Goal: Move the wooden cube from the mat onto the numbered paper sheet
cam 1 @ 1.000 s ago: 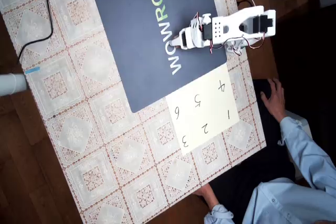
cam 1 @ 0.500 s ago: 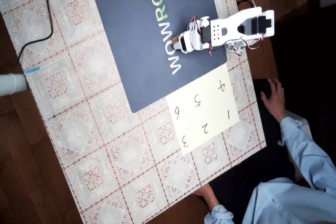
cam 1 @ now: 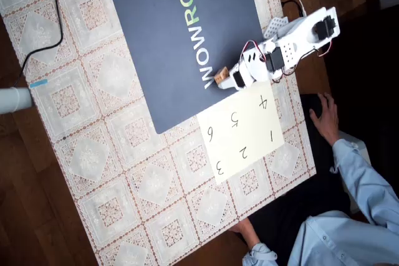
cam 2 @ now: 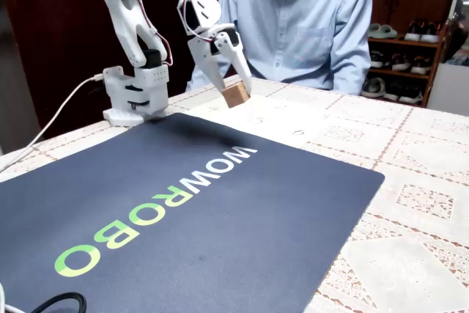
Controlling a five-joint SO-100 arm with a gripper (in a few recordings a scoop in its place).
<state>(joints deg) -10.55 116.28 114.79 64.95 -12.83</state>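
One white arm holds one wooden cube in the air.

The end effector (cam 2: 236, 86) pinches the single wooden cube (cam 2: 236, 94) between its two fingers, clear of the surface below. In the overhead view the cube (cam 1: 221, 76) sits over the edge of the one navy mat (cam 1: 168, 42), just beside the one paper sheet (cam 1: 249, 135), which bears six handwritten numerals. Mat and sheet lie on a table (cam 1: 112, 179) with a lace-patterned cloth. One person in a light blue shirt (cam 2: 308, 20) sits behind the table.
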